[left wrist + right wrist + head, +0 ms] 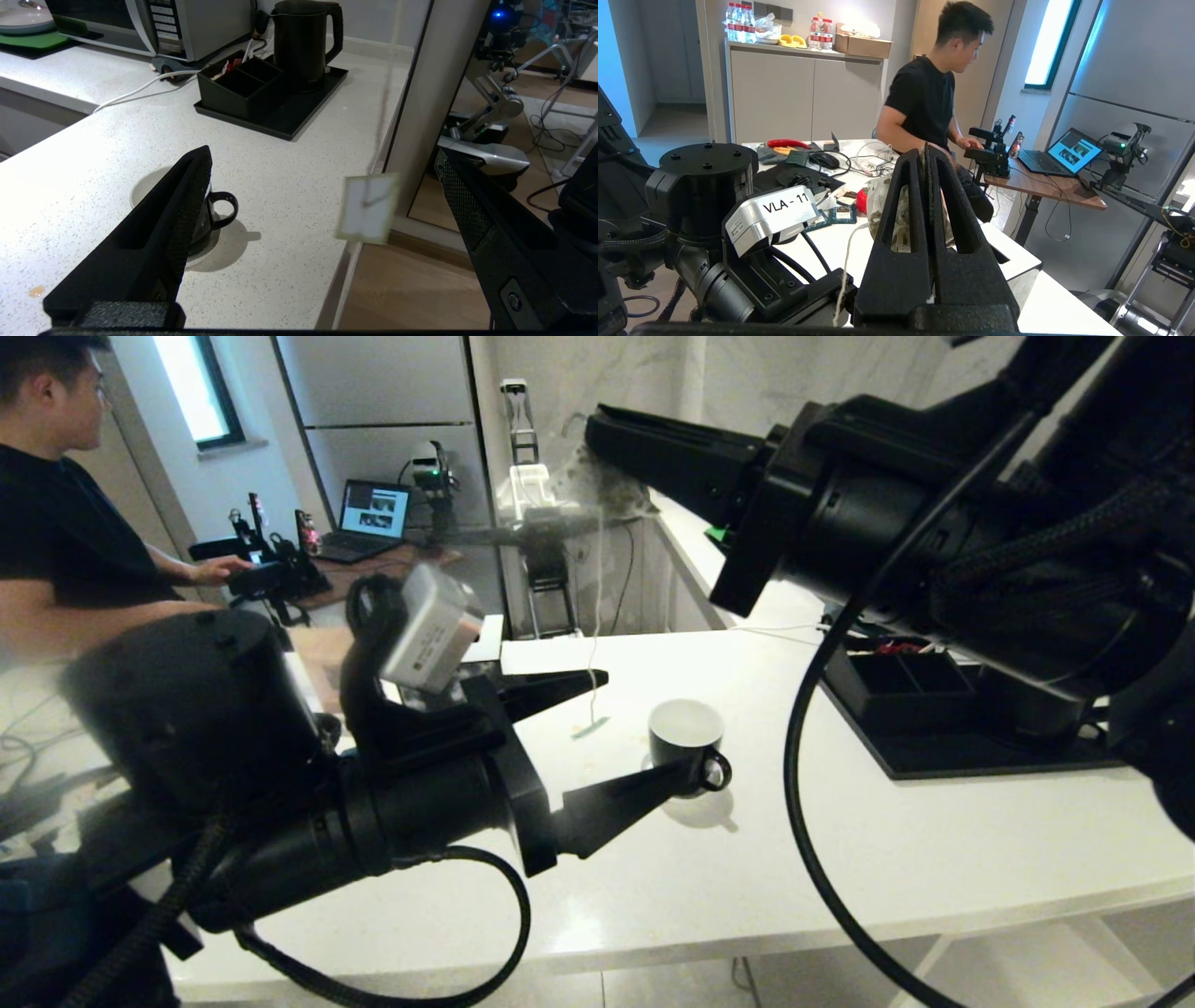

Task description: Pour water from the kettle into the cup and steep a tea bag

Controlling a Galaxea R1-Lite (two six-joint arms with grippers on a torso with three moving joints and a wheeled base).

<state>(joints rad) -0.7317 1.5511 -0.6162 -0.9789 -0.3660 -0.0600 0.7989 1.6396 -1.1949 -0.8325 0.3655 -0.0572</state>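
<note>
Right gripper (927,154) of mine is clamped on the pale tea bag (882,205), plain only from its wrist; string dangling, my left gripper (644,728) gaping beside the cup (686,737).

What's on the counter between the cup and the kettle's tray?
Nothing: bare white counter between the cup and the black tray under the kettle, per the left wrist view.

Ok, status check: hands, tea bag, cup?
Right hand shut on tea bag, held high. Left hand open by the cup, tag dangling between its fingers. Kettle on its tray. Nothing blocking.
</note>
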